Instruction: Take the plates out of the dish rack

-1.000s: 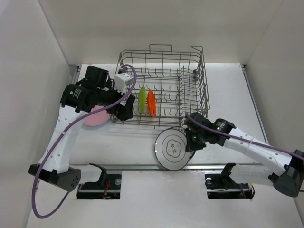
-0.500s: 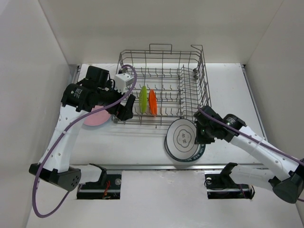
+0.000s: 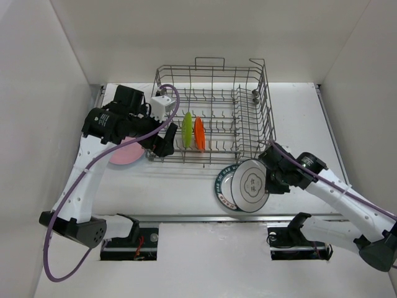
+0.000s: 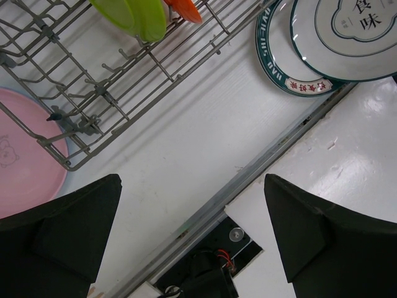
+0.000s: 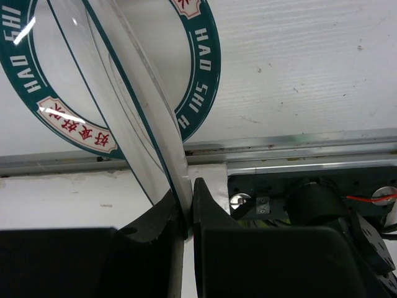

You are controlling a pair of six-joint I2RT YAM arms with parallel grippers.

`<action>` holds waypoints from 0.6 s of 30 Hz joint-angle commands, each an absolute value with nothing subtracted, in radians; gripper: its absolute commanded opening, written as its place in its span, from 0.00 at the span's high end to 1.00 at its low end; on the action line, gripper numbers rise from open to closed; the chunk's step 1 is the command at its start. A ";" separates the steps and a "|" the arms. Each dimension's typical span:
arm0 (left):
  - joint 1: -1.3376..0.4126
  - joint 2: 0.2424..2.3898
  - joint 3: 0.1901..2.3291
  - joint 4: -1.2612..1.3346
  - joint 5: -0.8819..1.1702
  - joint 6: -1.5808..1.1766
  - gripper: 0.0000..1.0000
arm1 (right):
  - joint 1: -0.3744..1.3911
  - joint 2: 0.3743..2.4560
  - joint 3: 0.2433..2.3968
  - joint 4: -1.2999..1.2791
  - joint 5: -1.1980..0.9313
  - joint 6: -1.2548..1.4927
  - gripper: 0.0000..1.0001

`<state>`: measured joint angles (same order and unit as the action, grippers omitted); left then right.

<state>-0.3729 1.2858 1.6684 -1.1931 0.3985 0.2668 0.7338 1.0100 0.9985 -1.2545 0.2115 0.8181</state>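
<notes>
In front of the dish rack [image 3: 211,160], the right gripper [image 5: 186,192] pinches a white plate [image 3: 250,185] by its rim, apparently to stack it on a teal-rimmed plate [image 3: 221,186]. The left gripper [image 4: 192,180] hangs spread at the rack's left. A green plate [image 3: 186,129] and an orange plate [image 3: 198,133] wait inside.

We read "HAO SHI" in white capitals on the broad green rim of the lower plate [image 5: 208,74], and it stands there twice in the right wrist view. White cartouches on that rim carry red Chinese characters, which we cannot read surely. In the left wrist view, the centre of the upper plate [image 4: 335,37] bears the dark characters 食味. From above, that print is small but legible.
</notes>
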 commanded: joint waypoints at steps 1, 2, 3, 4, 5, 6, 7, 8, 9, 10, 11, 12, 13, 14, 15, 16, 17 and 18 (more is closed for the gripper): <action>-0.374 1.284 1.675 -1.177 0.399 0.258 0.00 | 0.712 1.012 0.998 -1.181 0.250 0.851 1.00; -0.374 1.284 1.675 -1.177 0.399 0.258 0.00 | 0.701 1.022 0.999 -1.181 0.250 0.851 1.00; -0.374 1.284 1.675 -1.177 0.399 0.258 0.00 | 0.701 1.022 1.011 -1.164 0.250 0.851 1.00; -0.374 1.284 1.675 -1.177 0.399 0.258 0.00 | 0.690 1.032 1.011 -1.146 0.259 0.836 1.00; -0.374 1.284 1.675 -1.177 0.399 0.258 0.00 | 0.674 1.049 1.011 -1.146 0.259 0.827 1.00; -0.374 1.284 1.675 -1.177 0.399 0.258 0.00 | 0.664 1.058 1.011 -1.132 0.259 0.804 1.00; -0.374 1.284 1.675 -1.177 0.399 0.258 0.00 | 0.654 1.068 1.020 -1.132 0.259 0.792 1.00; -0.374 1.284 1.675 -1.186 0.399 0.258 0.00 | 0.635 1.077 1.029 -1.118 0.268 0.781 1.00; -0.374 1.275 1.675 -1.186 0.399 0.258 0.00 | 0.635 1.092 1.029 -1.118 0.268 0.772 1.00; -0.374 1.275 1.675 -1.186 0.390 0.258 0.00 | 0.621 1.092 1.044 -1.118 0.268 0.762 1.00; -0.374 1.275 1.675 -1.186 0.390 0.258 0.00 | 0.621 1.092 1.054 -1.118 0.288 0.753 1.00; -0.374 1.275 1.675 -1.186 0.390 0.258 0.00 | 0.606 1.092 1.063 -1.118 0.288 0.753 1.00; -0.374 1.266 1.675 -1.186 0.379 0.267 0.00 | 0.589 1.092 1.077 -1.118 0.288 0.743 1.00; -0.374 1.266 1.675 -1.186 0.379 0.267 0.00 | 0.580 1.092 1.077 -1.118 0.288 0.724 1.00; -0.374 1.266 1.675 -1.186 0.379 0.267 0.00 | 0.569 1.092 1.086 -1.118 0.273 0.715 1.00; -0.374 1.266 1.675 -1.186 0.379 0.267 0.00 | 0.569 1.092 1.086 -1.109 0.258 0.703 1.00; -0.374 1.266 1.675 -1.186 0.379 0.267 0.00 | 0.569 1.092 1.086 -1.109 0.238 0.703 1.00; -0.374 1.266 1.675 -1.186 0.379 0.267 0.00 | 0.569 1.092 1.077 -1.094 0.183 0.703 1.00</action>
